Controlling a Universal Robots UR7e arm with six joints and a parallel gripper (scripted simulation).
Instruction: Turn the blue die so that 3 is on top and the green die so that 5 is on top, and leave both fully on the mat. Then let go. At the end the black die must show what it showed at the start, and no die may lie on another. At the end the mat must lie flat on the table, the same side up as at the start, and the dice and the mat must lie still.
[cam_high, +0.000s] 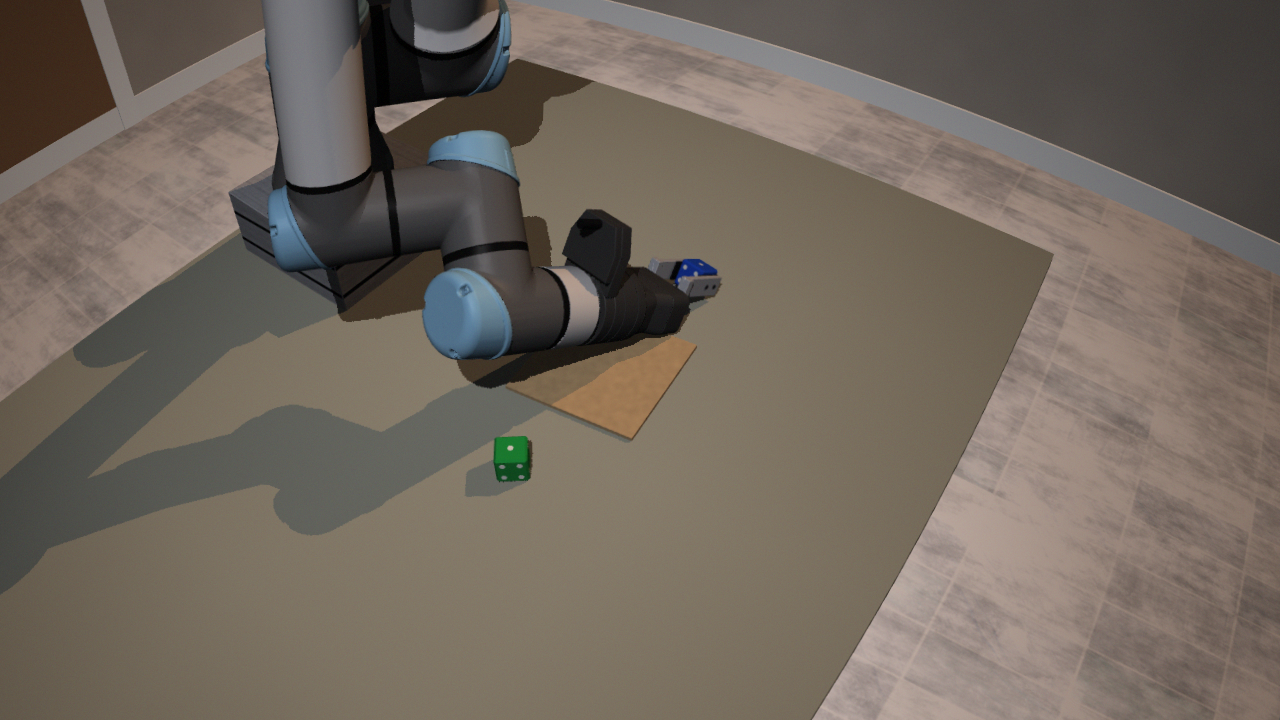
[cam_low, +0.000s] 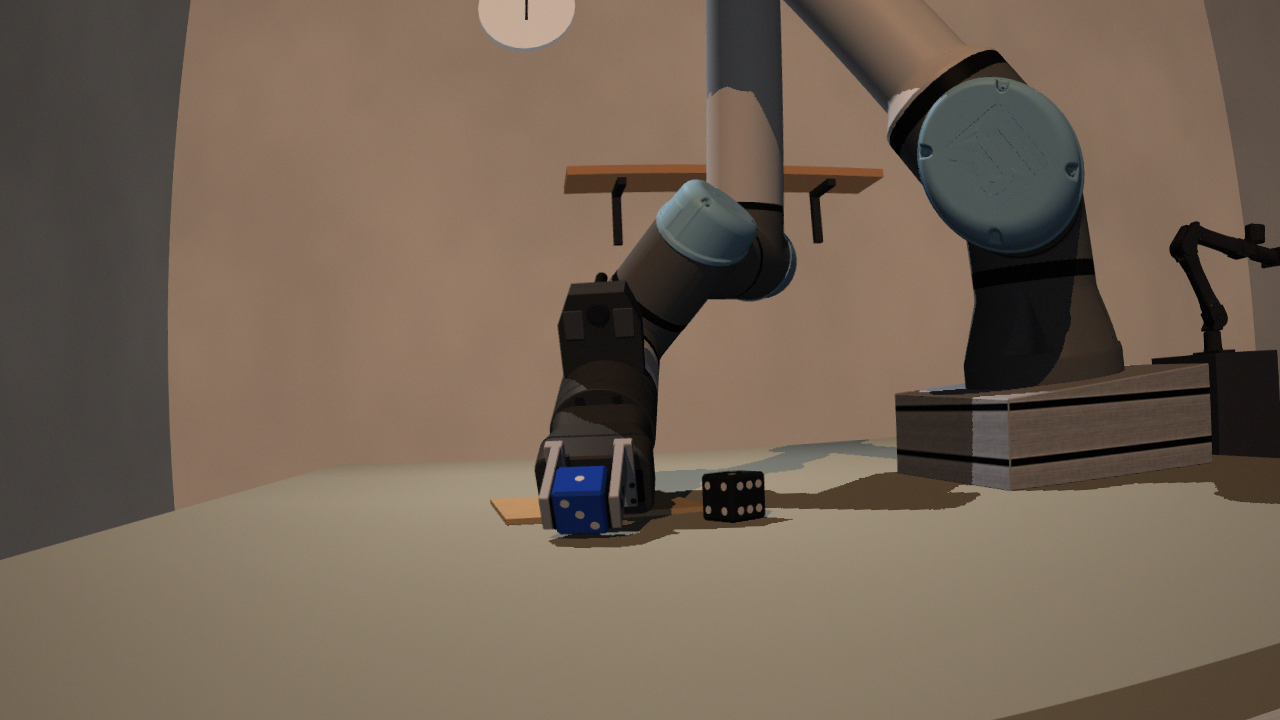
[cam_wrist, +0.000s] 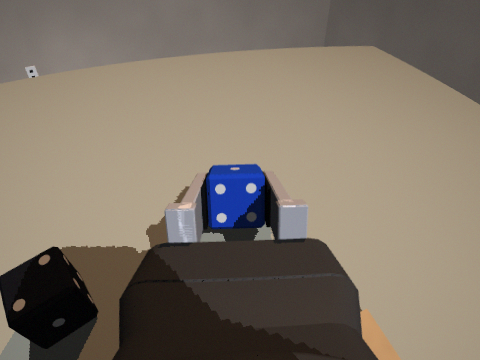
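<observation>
top view first: gripper (cam_high: 693, 278) sits right of centre, jaws at a middling width and clamped on the blue die (cam_high: 696, 267). that die is off the mat (cam_high: 617, 389), just above the mat's upper right corner in the frame. its top face is too small to read here. green die (cam_high: 511, 458) stands alone in the lower middle, near the mat's lower left edge but off it, one pip up.

exterior view: blue die (cam_low: 580, 501) is low in the middle of the frame, pinched between the two grey fingers (cam_low: 549, 483), right down at the table (cam_low: 358, 582). touching it or a hair above, cannot tell. the face toward this camera shows three pips. black die (cam_low: 733, 495) stands just right of the gripper, apart from it. the mat shows only as a thin strip behind them.

wrist view: blue die (cam_wrist: 234, 196) centre frame, a finger flush on each side, four pips facing the camera. black die (cam_wrist: 47, 296) lower left, on its own.

judging progress: early. the blue die is in hand but not on the mat, and its top is unconfirmed. the green die needs turning from one to five and moving onto the mat. the release comes last. the black die looks undisturbed.
</observation>
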